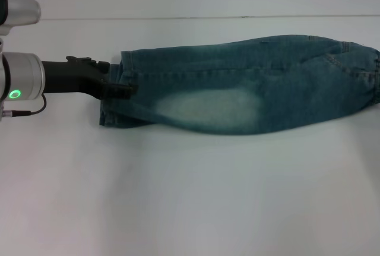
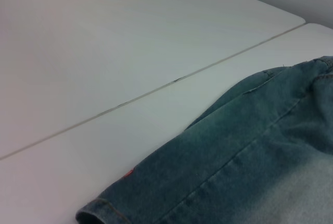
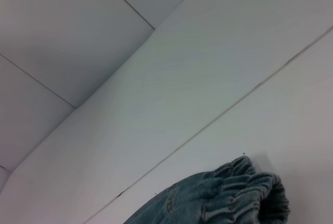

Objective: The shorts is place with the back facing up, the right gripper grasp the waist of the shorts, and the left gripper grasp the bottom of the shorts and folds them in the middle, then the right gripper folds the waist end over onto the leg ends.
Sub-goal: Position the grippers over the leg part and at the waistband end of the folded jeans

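Our left gripper [image 1: 122, 89] sat at the hems [image 1: 116, 98], jaws over them. The shorts [image 1: 249, 87] lay folded lengthwise on the table [image 1: 190, 196], stretching from those jaws rightward to the waist [image 1: 365, 75].

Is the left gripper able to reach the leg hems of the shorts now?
Probably yes. The left gripper already sits at the leg hems of the shorts, and nothing on the white table lies between them.
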